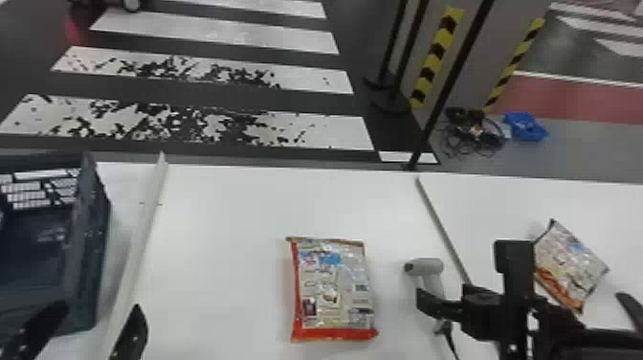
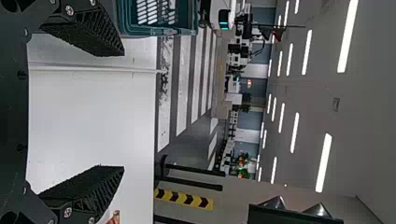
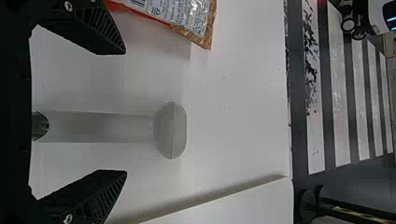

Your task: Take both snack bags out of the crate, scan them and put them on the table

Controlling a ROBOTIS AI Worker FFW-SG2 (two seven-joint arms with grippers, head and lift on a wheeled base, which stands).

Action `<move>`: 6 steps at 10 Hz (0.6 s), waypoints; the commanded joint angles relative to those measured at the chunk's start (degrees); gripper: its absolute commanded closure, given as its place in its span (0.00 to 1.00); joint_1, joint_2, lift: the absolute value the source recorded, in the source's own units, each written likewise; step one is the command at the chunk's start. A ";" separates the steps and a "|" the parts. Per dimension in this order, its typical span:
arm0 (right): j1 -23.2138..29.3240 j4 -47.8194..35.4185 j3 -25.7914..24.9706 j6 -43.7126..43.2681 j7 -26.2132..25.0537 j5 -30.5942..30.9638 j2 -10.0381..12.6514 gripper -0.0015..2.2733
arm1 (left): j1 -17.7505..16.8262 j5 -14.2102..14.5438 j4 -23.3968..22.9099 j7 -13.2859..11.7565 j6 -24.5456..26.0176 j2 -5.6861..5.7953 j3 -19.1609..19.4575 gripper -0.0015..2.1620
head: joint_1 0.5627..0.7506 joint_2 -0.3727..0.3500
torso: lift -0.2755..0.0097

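Right pincer gapes near smooth, perhaps plastic scanner.

- Middle bag: silver, red-edged, blue patch
- Right bag: silver and orange
- Scanner: plain grey
- Table: white
- Crate: dark blue-green
- Floor: dark, white stripes, nearer ones blotched black
- Tape: yellow, black chevrons

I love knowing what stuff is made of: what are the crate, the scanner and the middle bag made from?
Crate: probably hard plastic, dull and dark, going by its moulded mesh wall.
Scanner: likely matte grey plastic, smooth, with a thin seam across its head.
Middle bag: glossy film, perhaps foil-lined, judging by its crinkled glints and flat sealed edges.
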 commanded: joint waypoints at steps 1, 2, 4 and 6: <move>-0.37 1.37 0.21 -0.34 0.24 0.21 -0.31 0.04 | 0.64 0.02 -0.11 -0.02 -0.16 0.03 0.22 0.06 | 0.70 0.23 | 0.64; -0.72 1.99 0.74 -0.34 0.24 0.82 -0.48 0.04 | 0.99 0.02 -0.29 -0.02 -0.34 0.12 0.30 0.06 | 0.70 0.22 | 0.64; -2.04 4.10 1.97 -0.17 0.15 2.14 -0.75 0.04 | 1.34 0.02 -0.20 -0.10 -0.86 0.38 0.30 0.06 | 0.70 0.22 | 0.64; -3.71 6.38 3.20 -0.17 0.15 3.11 -1.01 0.06 | 1.69 0.28 -0.11 -0.10 -1.74 0.38 0.83 0.07 | 0.70 0.23 | 0.64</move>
